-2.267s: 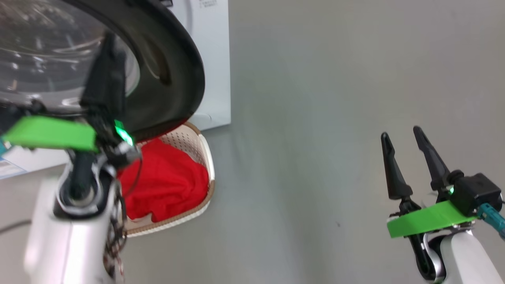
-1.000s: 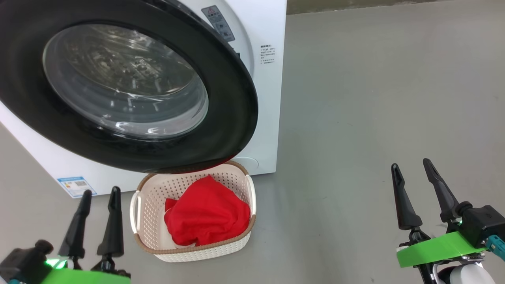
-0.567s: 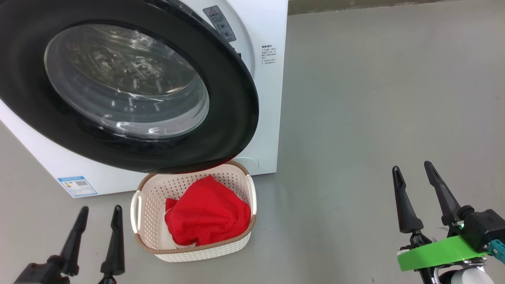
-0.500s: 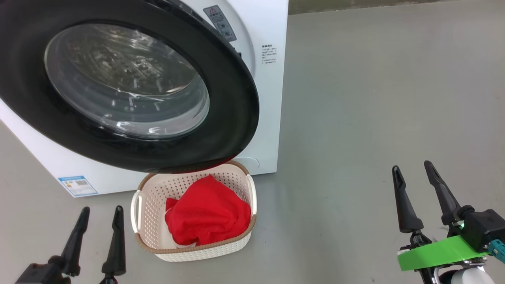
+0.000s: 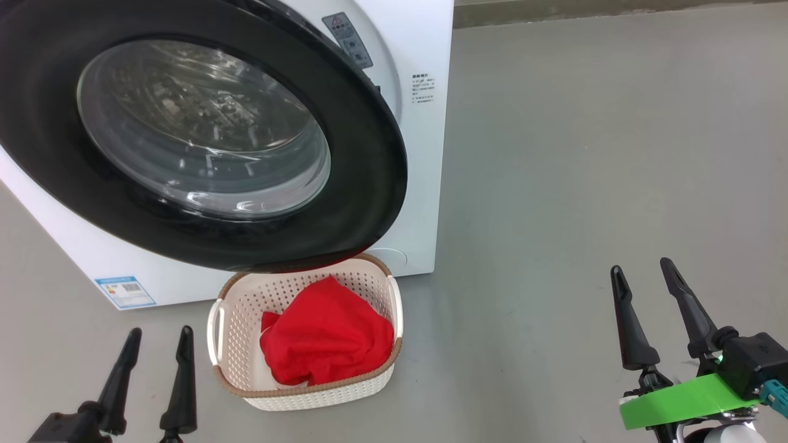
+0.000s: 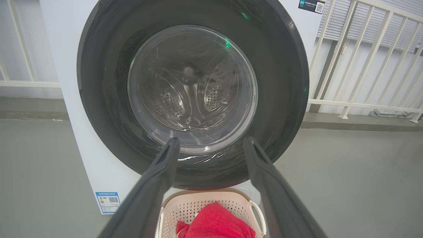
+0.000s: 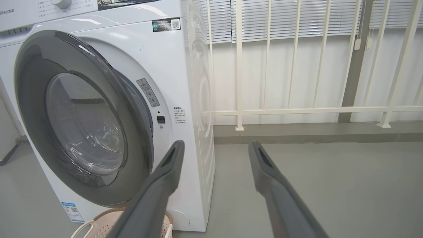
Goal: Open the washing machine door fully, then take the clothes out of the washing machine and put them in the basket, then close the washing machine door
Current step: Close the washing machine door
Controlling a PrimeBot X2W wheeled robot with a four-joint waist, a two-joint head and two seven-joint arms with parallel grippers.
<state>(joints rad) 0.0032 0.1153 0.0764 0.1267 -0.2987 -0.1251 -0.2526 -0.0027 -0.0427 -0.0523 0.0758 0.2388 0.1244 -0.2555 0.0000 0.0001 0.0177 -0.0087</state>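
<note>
The washing machine (image 5: 425,154) is white, and its round door (image 5: 369,184) with the black rim lies over the opening. In the right wrist view the door (image 7: 36,109) stands a little off the front at its right edge. Through the glass (image 6: 191,89) the steel drum shows no fabric. On the floor below the door sits the cream basket (image 5: 237,320) holding the red clothes (image 5: 326,347). My left gripper (image 5: 160,333) is open, low and just left of the basket. My right gripper (image 5: 641,267) is open far to the right over bare floor.
Grey floor (image 5: 585,154) stretches to the right of the machine. Behind it a low kerb (image 7: 314,132) carries a white railing (image 7: 297,109) before a wall with blinds. A blue label (image 5: 125,291) marks the machine's lower left corner.
My left gripper has come away from the door and dropped to the lower left. The door has swung in toward the machine. The right gripper has risen slightly; the camera has shifted.
</note>
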